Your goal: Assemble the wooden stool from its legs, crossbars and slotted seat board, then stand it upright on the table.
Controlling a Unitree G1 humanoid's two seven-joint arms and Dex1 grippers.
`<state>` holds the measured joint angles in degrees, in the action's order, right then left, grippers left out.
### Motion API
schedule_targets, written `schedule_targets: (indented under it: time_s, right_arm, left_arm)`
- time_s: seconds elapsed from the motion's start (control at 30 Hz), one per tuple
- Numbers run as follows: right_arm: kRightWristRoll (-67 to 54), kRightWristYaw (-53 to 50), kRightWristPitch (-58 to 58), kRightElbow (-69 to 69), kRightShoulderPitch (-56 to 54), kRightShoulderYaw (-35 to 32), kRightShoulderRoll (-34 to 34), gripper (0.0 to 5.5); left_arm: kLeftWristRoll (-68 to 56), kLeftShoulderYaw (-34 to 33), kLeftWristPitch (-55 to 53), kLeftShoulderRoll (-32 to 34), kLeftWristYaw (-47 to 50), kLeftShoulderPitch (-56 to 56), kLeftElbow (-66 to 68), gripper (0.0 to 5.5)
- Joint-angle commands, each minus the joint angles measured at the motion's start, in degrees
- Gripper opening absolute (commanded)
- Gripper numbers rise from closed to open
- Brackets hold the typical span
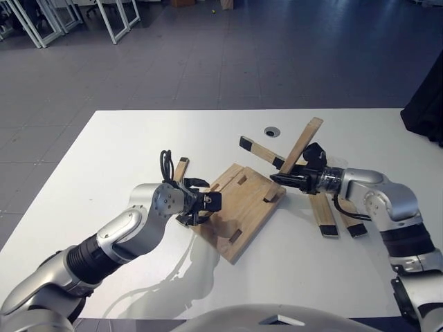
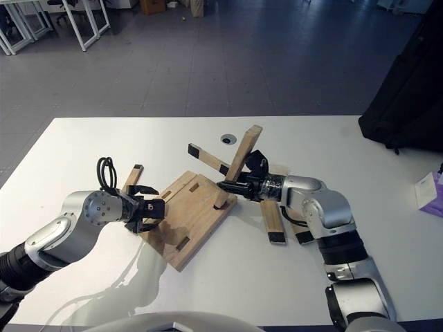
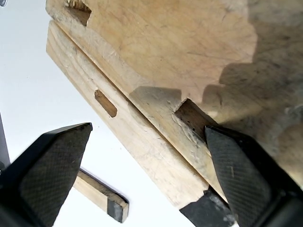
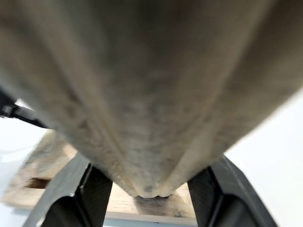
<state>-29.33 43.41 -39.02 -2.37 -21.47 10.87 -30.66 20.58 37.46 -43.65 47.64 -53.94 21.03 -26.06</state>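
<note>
The seat board (image 1: 242, 211) is laid flat mid-tabletop (image 1: 104, 152). Its corner toward the tabletop's left edge is flanked by the wide-spread left gripper (image 1: 205, 204), and a tilted leg (image 1: 304, 138) is clamped by the right gripper (image 1: 278, 178).

Left arm (image 1: 118, 238): comes in from 7 o'clock, its forearm low over the surface (image 1: 124, 138) and stretched toward 1 o'clock.
Left wrist: bent so the gripper faces 3 o'clock.
Left gripper (image 1: 208, 202): fingers (image 3: 52, 175) spread wide apart, straddling the edge of the seat board (image 1: 249, 207).
Right arm (image 1: 387, 200): rises from 5 o'clock, elbow bent, forearm lying level toward 9 o'clock.
Right wrist: in line with the forearm, so the gripper faces 9 o'clock.
Right gripper (image 2: 225, 185): fingers (image 4: 97, 191) clamped on either side of a tilted wooden leg (image 2: 246, 149), near its lower end.
</note>
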Motion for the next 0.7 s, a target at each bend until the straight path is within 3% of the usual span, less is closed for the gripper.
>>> schedule_targets:
  time_s: [0.03, 0.13, 0.3, 0.47, 0.7]
  right_arm:
    - [7.92, -7.52, -0.97, -1.19, 9.20, 7.72, 3.35, 2.08]
    - [8.11, -4.54, -2.32, 0.11, 11.74, 11.00, 2.79, 2.08]
    - [5.07, -0.23, 0.06, 13.31, 5.20, 3.27, 4.10, 2.08]
    - [5.60, 3.07, 2.50, 11.27, -1.19, 1.09, 1.79, 2.08]
    - [5.17, 5.03, -0.98, 2.68, -2.05, -1.45, -1.52, 3.43]
  left_arm:
    - [-3.10, -1.43, -2.54, -6.33, 2.03, -3.09, 2.49, 4.37]
    - [-4.43, -2.52, -3.58, -8.00, 1.90, -4.21, 1.82, 4.37]
    - [-5.65, -3.93, -4.22, -9.42, 1.39, -3.90, 1.83, 4.37]
    - [-5.45, -4.49, -3.87, -9.32, 1.77, -4.30, 2.42, 4.37]
    - [-5.57, -4.74, -4.40, -9.54, 2.92, -4.77, 2.68, 4.37]
